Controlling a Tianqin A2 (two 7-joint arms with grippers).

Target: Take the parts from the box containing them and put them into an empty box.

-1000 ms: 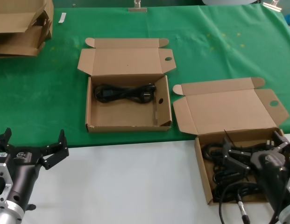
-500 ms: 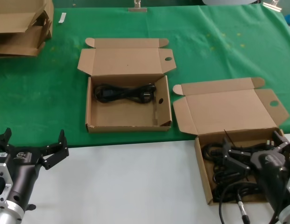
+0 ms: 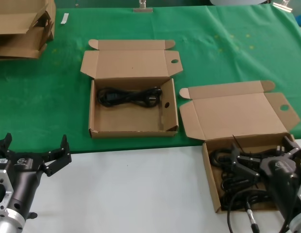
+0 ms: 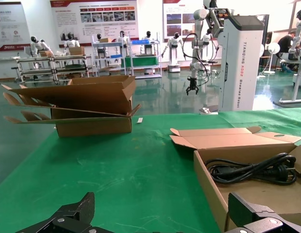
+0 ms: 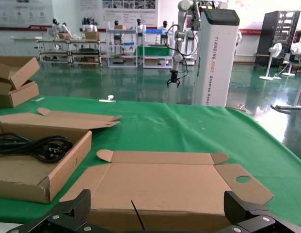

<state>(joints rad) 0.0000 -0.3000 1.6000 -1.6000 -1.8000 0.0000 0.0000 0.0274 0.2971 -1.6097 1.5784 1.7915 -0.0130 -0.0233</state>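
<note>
The box holding the parts [image 3: 211, 180] sits at the front right, lid [image 3: 232, 114] open, with coiled black power cords [image 3: 227, 183] inside. My right gripper [image 3: 263, 153] is open and hovers low over those cords, partly hiding them; it holds nothing. In the right wrist view its gripper [image 5: 157, 218] faces the open lid [image 5: 165, 184]. The other box [image 3: 131, 121], with a holed inner side panel [image 3: 166, 105], lies in the middle and holds one cord bundle [image 3: 128, 96]. My left gripper [image 3: 33, 146] is open and empty over the white table at the front left.
A stack of open cardboard boxes [image 3: 22, 26] lies at the far left corner on the green cloth [image 3: 228, 43]; it also shows in the left wrist view [image 4: 77, 104]. White table surface [image 3: 135, 189] runs along the front. The left wrist view shows the middle box [image 4: 208, 182] and its cord [image 4: 247, 168].
</note>
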